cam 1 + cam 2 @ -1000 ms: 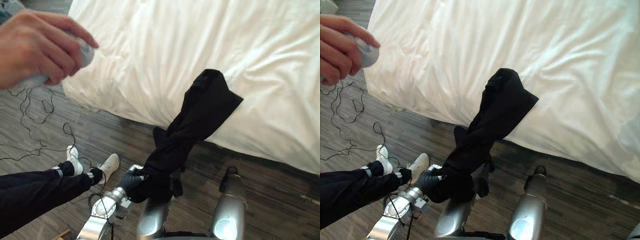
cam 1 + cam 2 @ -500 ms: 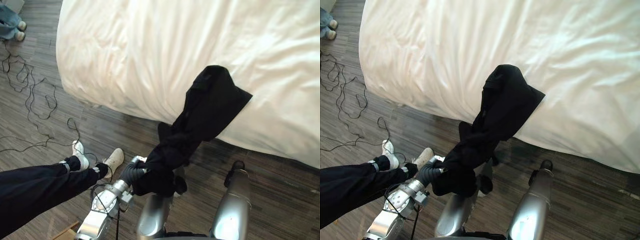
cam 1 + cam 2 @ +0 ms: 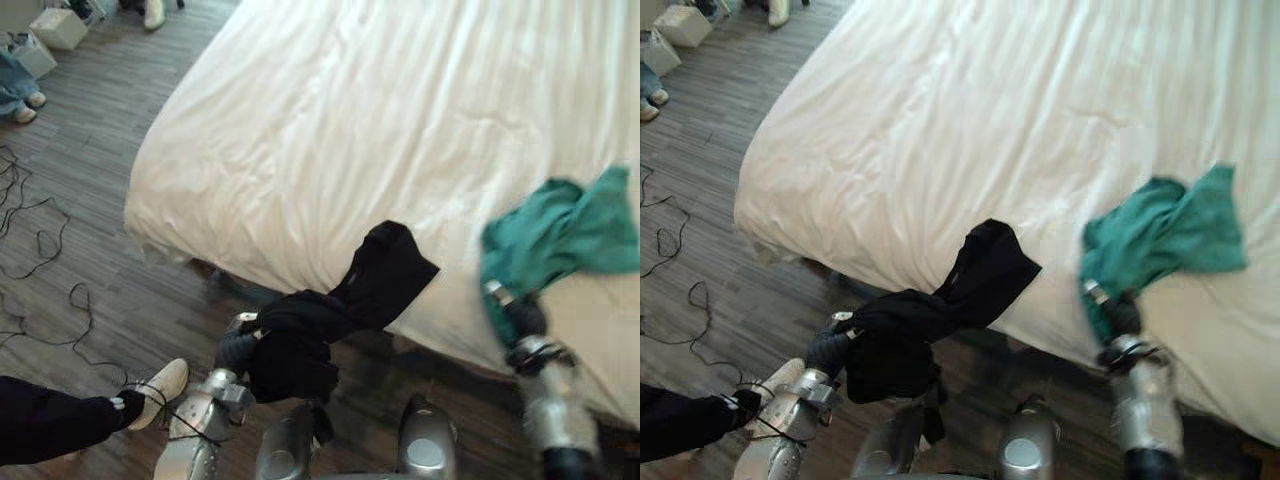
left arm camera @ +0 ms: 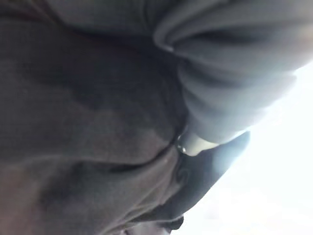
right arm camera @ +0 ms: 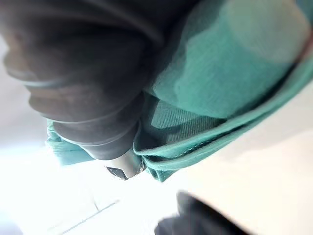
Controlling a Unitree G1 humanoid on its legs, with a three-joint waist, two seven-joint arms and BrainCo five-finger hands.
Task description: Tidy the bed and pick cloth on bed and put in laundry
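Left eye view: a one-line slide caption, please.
Left hand grips a black cloth trailing off the white bed; right hand reaches into a teal cloth.

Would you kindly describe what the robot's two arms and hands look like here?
The left arm and right arm are rounded, silver-grey metal with ringed wrist joints. The left hand and right hand each wear a dark ribbed cover over the back and wrist.

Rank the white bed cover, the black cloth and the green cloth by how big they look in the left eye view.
1. the white bed cover, by far the largest.
2 and 3. the black cloth and the green cloth look about alike. The black one hangs nearer the camera, so I leave them unranked.
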